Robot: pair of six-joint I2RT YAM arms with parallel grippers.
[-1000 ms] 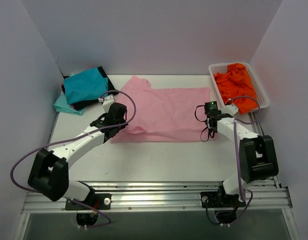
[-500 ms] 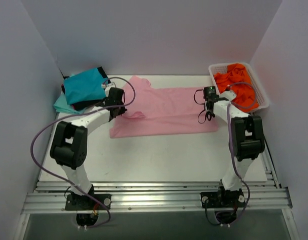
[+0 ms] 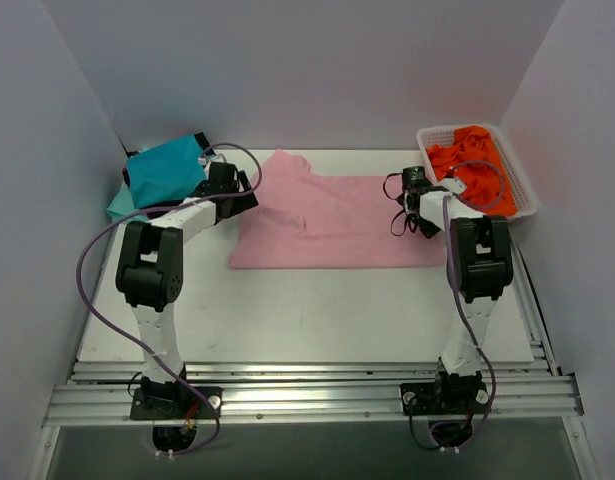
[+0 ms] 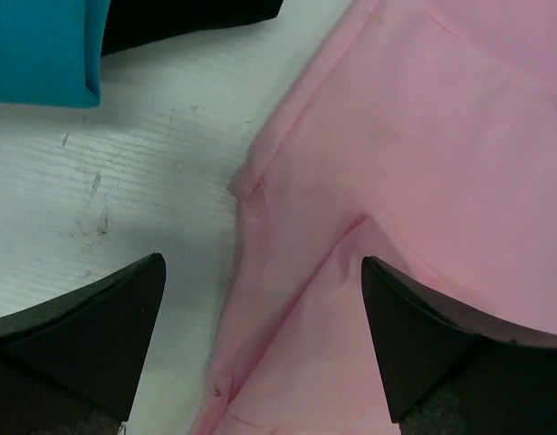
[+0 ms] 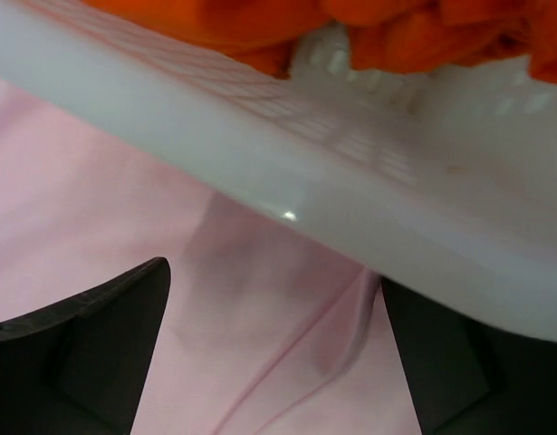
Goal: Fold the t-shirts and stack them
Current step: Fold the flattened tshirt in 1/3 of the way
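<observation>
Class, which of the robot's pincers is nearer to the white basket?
Right. The right pincer sits just beside the basket, over the pink shirt. The left pincer is at the shirt's opposite side, next to the folded stack.

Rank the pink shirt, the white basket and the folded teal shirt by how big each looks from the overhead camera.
Largest to smallest:
1. the pink shirt, spread flat and clearly the largest
2. the white basket
3. the teal shirt, folded small, somewhat smaller than the basket
</observation>
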